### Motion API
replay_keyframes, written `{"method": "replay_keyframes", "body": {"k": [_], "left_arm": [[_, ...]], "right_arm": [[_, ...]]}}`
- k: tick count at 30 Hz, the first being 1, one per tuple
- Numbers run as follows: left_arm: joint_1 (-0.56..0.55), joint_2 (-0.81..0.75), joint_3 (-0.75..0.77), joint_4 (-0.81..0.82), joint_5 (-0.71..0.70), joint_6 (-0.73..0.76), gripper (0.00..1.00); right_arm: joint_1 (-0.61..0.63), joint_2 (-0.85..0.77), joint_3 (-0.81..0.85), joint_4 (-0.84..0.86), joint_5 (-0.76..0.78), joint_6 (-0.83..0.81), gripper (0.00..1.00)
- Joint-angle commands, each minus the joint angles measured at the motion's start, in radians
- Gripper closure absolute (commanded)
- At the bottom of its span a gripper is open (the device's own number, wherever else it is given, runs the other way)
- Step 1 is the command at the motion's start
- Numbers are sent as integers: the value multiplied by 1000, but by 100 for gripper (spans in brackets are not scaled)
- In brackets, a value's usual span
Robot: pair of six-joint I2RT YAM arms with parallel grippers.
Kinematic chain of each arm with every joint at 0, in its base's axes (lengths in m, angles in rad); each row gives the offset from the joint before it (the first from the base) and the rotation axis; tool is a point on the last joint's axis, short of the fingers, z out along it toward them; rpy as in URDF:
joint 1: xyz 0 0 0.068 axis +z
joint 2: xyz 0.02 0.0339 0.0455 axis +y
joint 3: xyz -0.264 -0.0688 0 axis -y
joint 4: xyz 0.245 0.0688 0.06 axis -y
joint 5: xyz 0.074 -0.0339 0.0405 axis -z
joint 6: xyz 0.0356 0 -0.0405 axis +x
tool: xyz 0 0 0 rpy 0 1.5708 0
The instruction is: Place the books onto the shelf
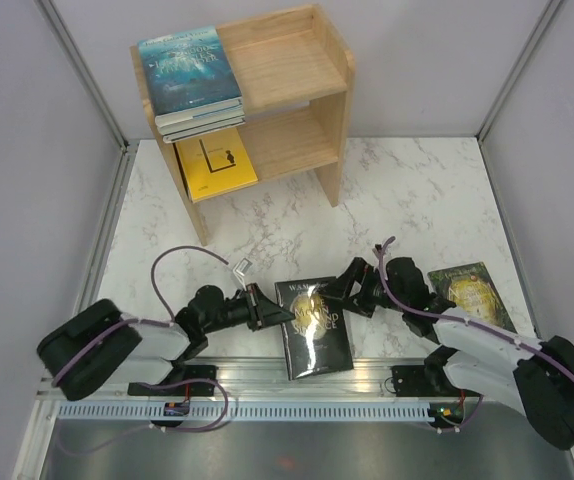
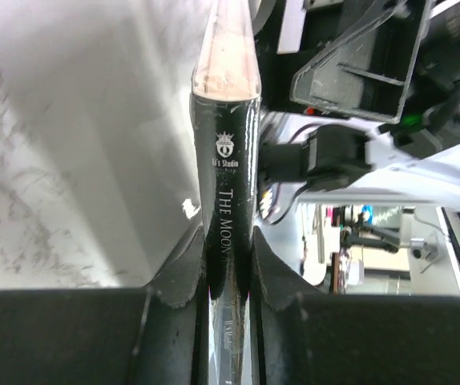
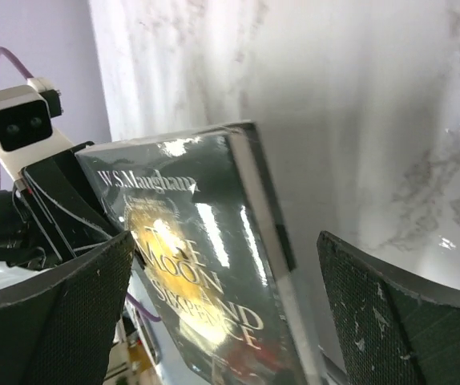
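Gripping hand: left hand (image 2: pixel 230 282) clenched on black book (image 1: pixel 314 330) spine.
Right hand (image 1: pixel 347 292): released, fingers astride the book.
Shelf (image 1: pixel 297 65): teal stack (image 1: pixel 189 70), yellow book (image 1: pixel 215 160).

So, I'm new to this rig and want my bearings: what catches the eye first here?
A glossy black book at the table's near edge, clamped at its spine by the left gripper while the right gripper gapes open around its opposite edge. Behind, a wooden shelf carries a stack of books on top.
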Motion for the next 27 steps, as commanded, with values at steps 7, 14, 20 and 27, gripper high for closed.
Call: {"method": "replay_keyframes", "body": {"k": [7,14,20,27], "left_arm": [[168,-699,126,-623,0,109,98],[279,-764,160,-661,90,58,98],[302,-702,105,-448,87,-57,98],[308,-588,85,-260,72,-133,98]], "right_arm": [[3,-176,-42,-75,17,-11,2],[3,-199,-122,221,-80,105,2],[9,-246,-136,336,-126,180,2],[15,-283,-179,436,-129,256,2]]}}
